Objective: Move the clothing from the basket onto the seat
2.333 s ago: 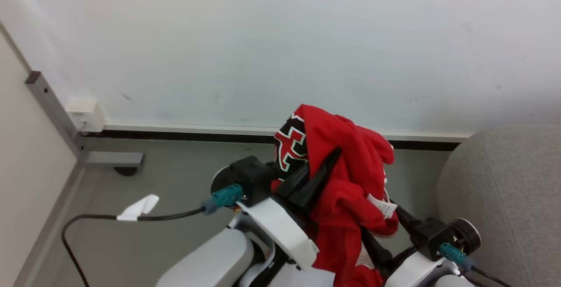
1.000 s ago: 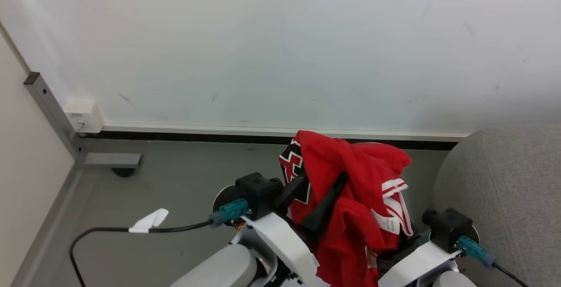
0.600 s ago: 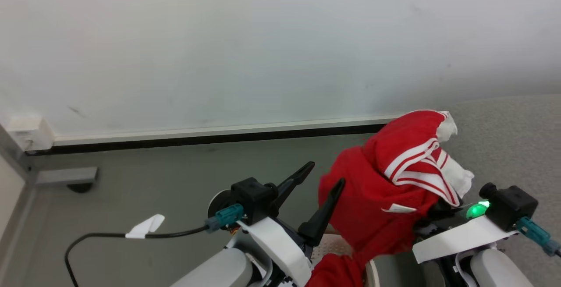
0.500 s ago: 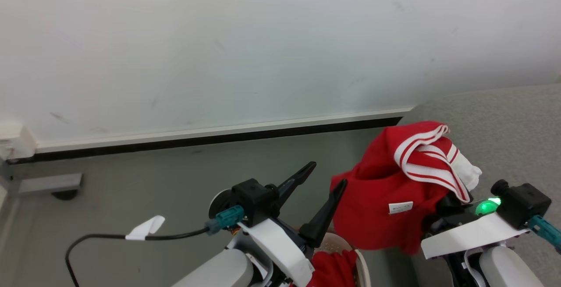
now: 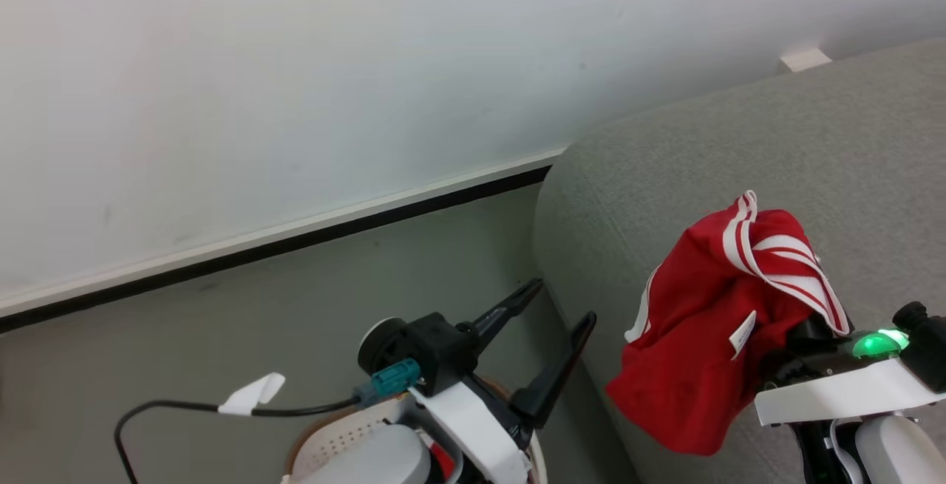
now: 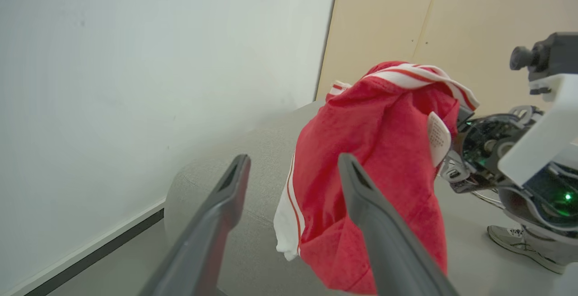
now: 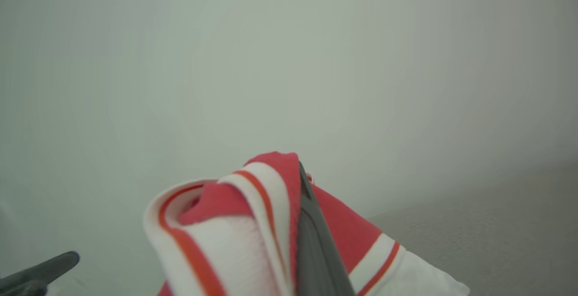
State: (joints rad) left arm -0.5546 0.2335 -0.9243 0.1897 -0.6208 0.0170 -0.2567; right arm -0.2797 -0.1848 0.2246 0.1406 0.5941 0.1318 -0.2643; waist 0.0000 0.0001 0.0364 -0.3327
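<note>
Soft, limp, light red garment point(image 5: 702, 336) hangs over the seat point(image 5: 739, 137) from the right fingers point(image 7: 316, 246), clamped on its banded edge, likely the firmest hold; left fingers point(image 5: 558, 362) stand apart, empty, above the basket point(image 5: 332, 436).

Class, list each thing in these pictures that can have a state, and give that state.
striped garment, bunched, hanging from the right gripper over the sofa.
right gripper, jaws shut on the striped garment.
left gripper, jaws open, empty.
basket, upright on the floor, some red cloth inside.
wrist light, lit green.
</note>
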